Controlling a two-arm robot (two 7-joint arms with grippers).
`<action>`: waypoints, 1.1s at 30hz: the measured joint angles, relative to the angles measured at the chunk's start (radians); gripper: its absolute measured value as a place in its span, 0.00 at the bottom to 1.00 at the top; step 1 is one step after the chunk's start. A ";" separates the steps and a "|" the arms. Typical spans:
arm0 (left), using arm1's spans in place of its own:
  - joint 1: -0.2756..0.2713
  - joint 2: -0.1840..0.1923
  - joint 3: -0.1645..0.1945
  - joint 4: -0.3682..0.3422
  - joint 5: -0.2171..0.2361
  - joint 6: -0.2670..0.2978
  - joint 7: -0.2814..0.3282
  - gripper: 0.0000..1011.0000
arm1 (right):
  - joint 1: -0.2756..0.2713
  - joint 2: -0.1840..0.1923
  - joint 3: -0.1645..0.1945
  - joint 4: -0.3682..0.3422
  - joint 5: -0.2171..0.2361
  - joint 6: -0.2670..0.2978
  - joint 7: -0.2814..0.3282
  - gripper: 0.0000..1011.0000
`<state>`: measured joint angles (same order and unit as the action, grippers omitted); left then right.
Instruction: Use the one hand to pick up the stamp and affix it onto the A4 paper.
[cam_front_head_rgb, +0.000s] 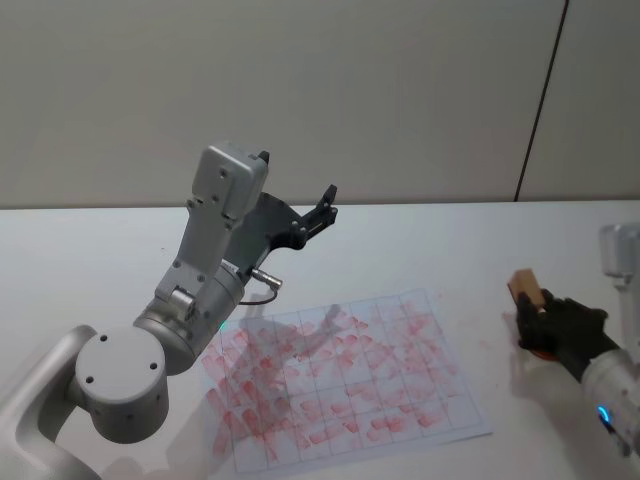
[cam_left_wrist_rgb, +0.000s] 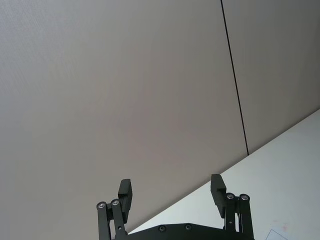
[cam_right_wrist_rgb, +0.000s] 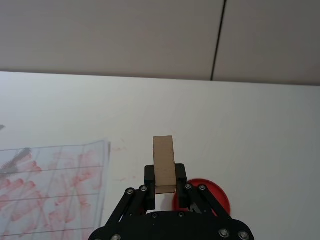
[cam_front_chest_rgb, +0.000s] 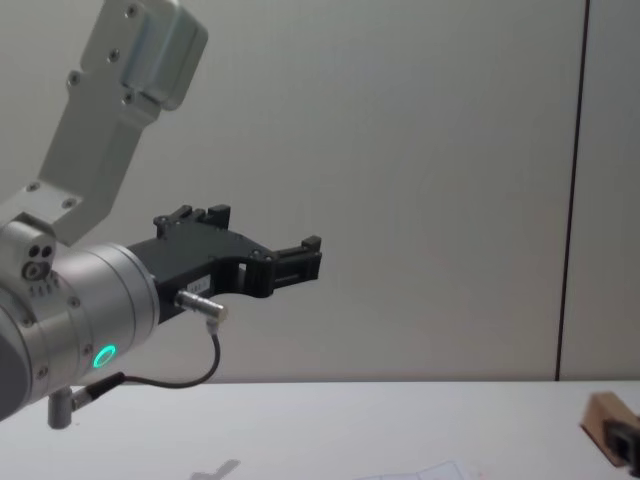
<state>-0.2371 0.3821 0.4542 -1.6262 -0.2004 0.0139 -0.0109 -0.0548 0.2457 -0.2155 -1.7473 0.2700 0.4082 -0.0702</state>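
Closest to us in the right wrist view, the right gripper (cam_right_wrist_rgb: 165, 176) is clamped on the stamp (cam_right_wrist_rgb: 163, 159), a light-brown wooden block standing upright between its black fingers. Just beneath lies a round red pad (cam_right_wrist_rgb: 214, 196); we cannot tell whether the stamp's base touches it. Both are over the white table (cam_right_wrist_rgb: 260, 125), to the right of the A4 paper (cam_right_wrist_rgb: 55, 175), whose grid is covered with red marks. Our left gripper (cam_left_wrist_rgb: 172, 192) hangs raised above the table behind the paper, jaws spread wide.
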 joint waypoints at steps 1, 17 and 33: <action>0.000 0.000 0.000 0.000 0.000 0.000 0.000 0.99 | 0.003 -0.002 -0.002 -0.002 -0.003 0.000 0.007 0.21; 0.000 0.000 0.000 0.000 0.000 0.000 0.000 0.99 | 0.104 -0.084 -0.070 0.079 -0.094 0.064 0.165 0.21; 0.000 0.000 0.000 0.000 0.000 0.000 0.000 0.99 | 0.204 -0.173 -0.133 0.244 -0.187 0.084 0.241 0.21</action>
<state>-0.2371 0.3821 0.4542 -1.6262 -0.2004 0.0139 -0.0109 0.1487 0.0729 -0.3489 -1.5037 0.0831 0.4918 0.1709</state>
